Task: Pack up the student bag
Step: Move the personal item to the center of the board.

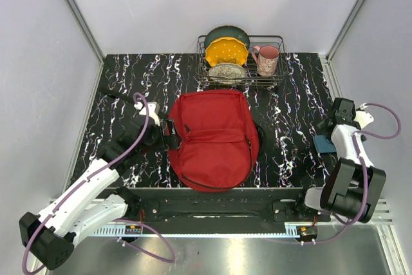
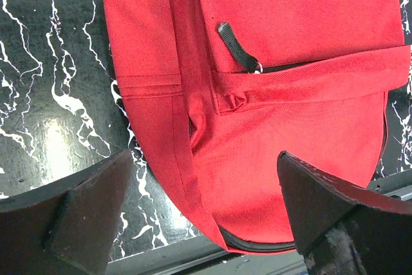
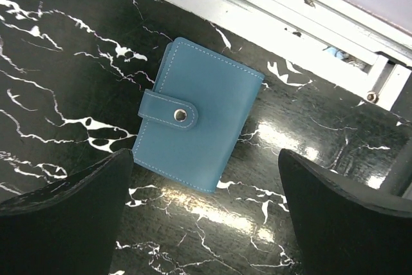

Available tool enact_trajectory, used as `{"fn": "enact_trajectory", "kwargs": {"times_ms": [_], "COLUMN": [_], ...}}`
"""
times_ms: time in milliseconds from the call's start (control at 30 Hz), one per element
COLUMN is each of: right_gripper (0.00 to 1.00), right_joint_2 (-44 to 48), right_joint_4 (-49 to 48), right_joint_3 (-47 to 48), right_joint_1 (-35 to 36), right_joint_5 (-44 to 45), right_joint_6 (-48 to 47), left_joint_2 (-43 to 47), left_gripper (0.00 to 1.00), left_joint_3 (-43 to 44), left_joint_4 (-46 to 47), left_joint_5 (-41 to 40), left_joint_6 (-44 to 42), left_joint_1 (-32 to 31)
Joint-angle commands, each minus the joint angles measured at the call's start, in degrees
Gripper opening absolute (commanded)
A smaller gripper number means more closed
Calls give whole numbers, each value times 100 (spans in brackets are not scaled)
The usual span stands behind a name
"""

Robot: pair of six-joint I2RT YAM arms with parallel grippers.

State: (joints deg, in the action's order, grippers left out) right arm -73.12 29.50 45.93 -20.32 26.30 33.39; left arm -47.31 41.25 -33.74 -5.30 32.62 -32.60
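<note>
- Left gripper (image 1: 172,136) is wide open, empty, at 9 o'clock of the student bag (image 1: 215,140); bag lies in the middle, looks zipped
- Right gripper (image 3: 205,165), wide open, hangs over a blue wallet (image 3: 199,114) at the bag's 3 o'clock; packing looks barely begun; next, pick up the wallet

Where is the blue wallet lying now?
In the top view, the blue wallet lies on the right side of the table, beneath the open right gripper.

The student bag (image 1: 215,140) is lying flat mid-table — left gripper (image 1: 172,134) hovering just beside it, right gripper (image 1: 327,129) hanging over a blue wallet (image 1: 324,145).
</note>
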Motion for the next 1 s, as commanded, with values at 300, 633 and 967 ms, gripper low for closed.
{"fn": "enact_trajectory", "kwargs": {"times_ms": [300,633,967], "right_gripper": [100,96,87], "right_joint_2": [-853,-1932,-1794], "right_joint_4": [-1376,-1279,-1570], "right_joint_3": [-313,-32,-234], "right_joint_1": [-7,-7,80], "right_joint_5": [-2022,-3359,-4616], "right_joint_6": [-315,-658,-596], "left_joint_2": [222,363,442], "left_gripper": [99,99,99], "left_joint_3": [322,260,199], "left_joint_4": [-116,-160,-177], "left_joint_5": [29,73,99], "left_joint_6": [-1,104,157], "left_joint_1": [26,26,26]}}
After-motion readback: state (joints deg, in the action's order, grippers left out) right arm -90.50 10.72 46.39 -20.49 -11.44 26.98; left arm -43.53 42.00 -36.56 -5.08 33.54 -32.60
